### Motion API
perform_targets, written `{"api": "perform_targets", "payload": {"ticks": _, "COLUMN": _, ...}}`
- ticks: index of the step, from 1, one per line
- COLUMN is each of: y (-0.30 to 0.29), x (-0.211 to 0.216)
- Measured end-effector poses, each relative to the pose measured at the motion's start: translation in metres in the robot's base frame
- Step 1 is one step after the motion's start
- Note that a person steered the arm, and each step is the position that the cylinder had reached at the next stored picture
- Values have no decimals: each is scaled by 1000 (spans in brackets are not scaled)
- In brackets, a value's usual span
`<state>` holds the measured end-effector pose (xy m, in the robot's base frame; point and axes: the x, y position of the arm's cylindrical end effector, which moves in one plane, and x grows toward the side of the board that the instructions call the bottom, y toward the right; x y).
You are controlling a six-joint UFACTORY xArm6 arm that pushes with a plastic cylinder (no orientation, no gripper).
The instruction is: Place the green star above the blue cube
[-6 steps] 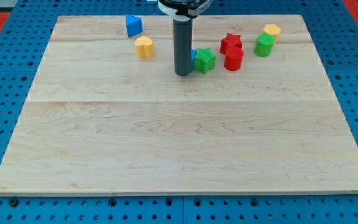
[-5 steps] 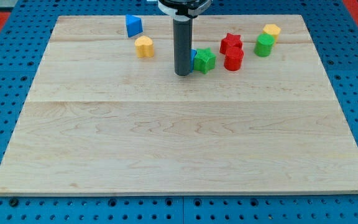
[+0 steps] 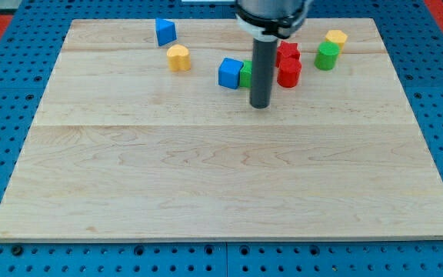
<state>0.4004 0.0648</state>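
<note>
Blue pegboard surrounds the pale wooden board (image 3: 221,177) on every side, with red showing at the view's top corners. No pincer shows on this arm; it ends in a dark rod, and my tip (image 3: 261,105) rests on the wood. Just above and left of my tip, the green star (image 3: 246,74) is mostly hidden behind the rod, only a sliver visible, touching the blue cube (image 3: 230,73) on its left. Right of the rod stand the red star (image 3: 288,53) and a red block (image 3: 289,73), partly covered. Farther right sit a green cylinder (image 3: 328,55) and a yellow block (image 3: 336,38) near the board's top edge. Well left of my tip lie a yellow block (image 3: 178,58) and a blue wedge (image 3: 165,31). Below my tip, the wood lies open to the bottom edge.
</note>
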Motion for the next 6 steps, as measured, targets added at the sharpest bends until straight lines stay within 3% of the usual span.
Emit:
{"api": "perform_targets", "payload": {"ticks": 1, "y": 13, "x": -9}}
{"api": "perform_targets", "payload": {"ticks": 3, "y": 16, "x": -80}}
{"api": "perform_targets", "payload": {"ticks": 5, "y": -19, "x": -57}}
{"api": "perform_targets", "payload": {"ticks": 6, "y": -34, "x": -121}}
